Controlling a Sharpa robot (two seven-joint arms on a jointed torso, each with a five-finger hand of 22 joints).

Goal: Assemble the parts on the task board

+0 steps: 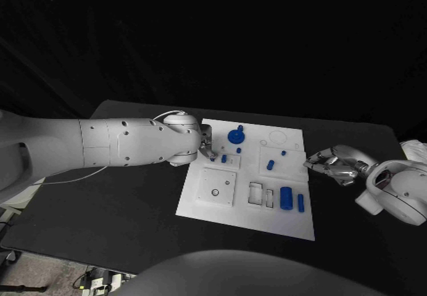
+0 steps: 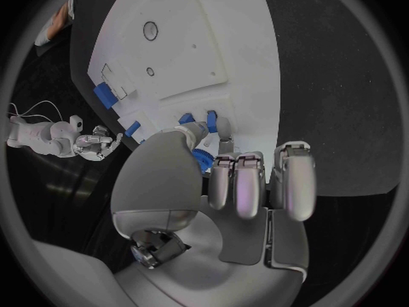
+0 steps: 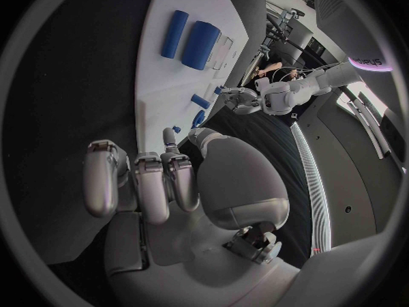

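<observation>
Left silver hand (image 1: 207, 148) sits at the white task board's (image 1: 205, 206) 9 o'clock edge, beside a small blue peg (image 1: 224, 158); grip unclear. Right hand (image 1: 331, 165) closed at 3 o'clock. Round blue gear (image 1: 236, 136) lies at 11. Approach the peg slowly and vertically.

Left arm (image 1: 107, 145): thick white segmented shell, small dark screw holes dotted along the casing; a thin white cable loops over the wrist joint and another trails beneath the forearm. Right arm (image 1: 400, 188): rounded white housing with a ring-shaped joint. Each robot hand – left (image 2: 230, 184), right (image 3: 162, 184) – is silver metal, with pale matte fingertip pads and a domed palm cover.
</observation>
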